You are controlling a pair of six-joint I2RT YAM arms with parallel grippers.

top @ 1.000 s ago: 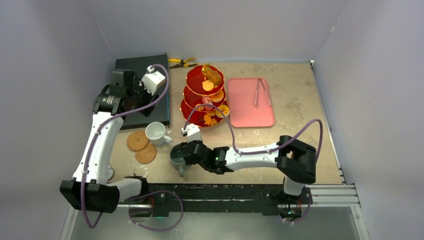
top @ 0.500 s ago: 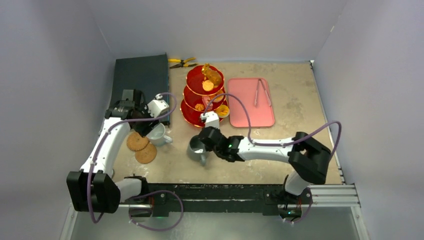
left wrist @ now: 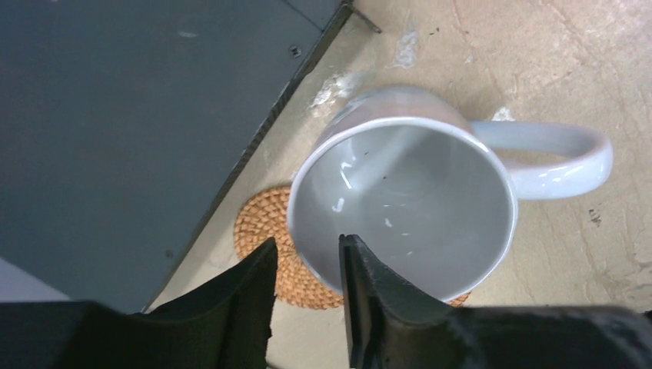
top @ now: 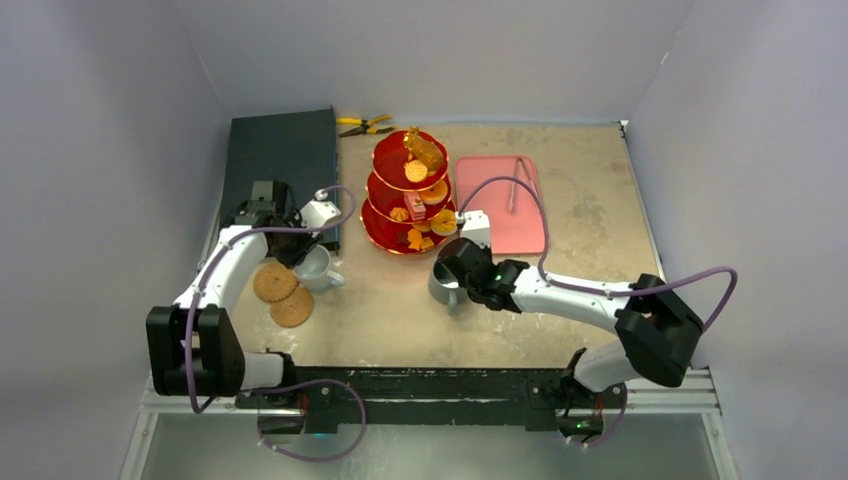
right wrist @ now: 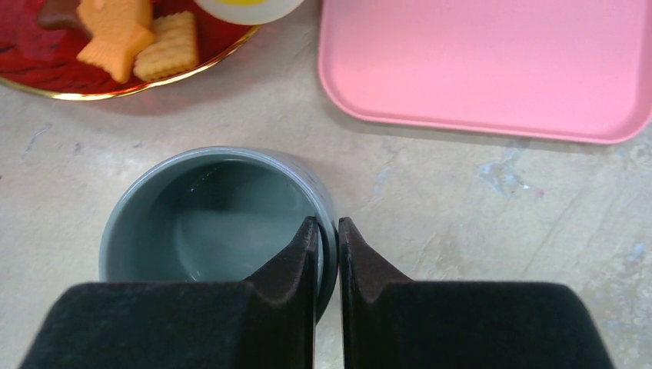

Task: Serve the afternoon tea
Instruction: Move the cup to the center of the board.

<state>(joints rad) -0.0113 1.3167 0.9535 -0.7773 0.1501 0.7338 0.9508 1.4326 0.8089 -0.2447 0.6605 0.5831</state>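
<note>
The red three-tier stand with orange and brown biscuits stands at the back middle. My right gripper is shut on the rim of the grey mug, one finger inside and one outside, just in front of the stand's bottom plate. My left gripper is open and straddles the near rim of the white mug, which shows from above in the left wrist view. Two round cork coasters lie beside the white mug; one sits partly under it.
A pink tray with tongs lies right of the stand, its edge close to the grey mug. A flat dark slab lies at the back left. Yellow-handled pliers lie behind the stand.
My right gripper has carried the grey mug rightward and back, from the front middle to just before the stand. My left gripper has come down from over the slab to the white mug's rim.
</note>
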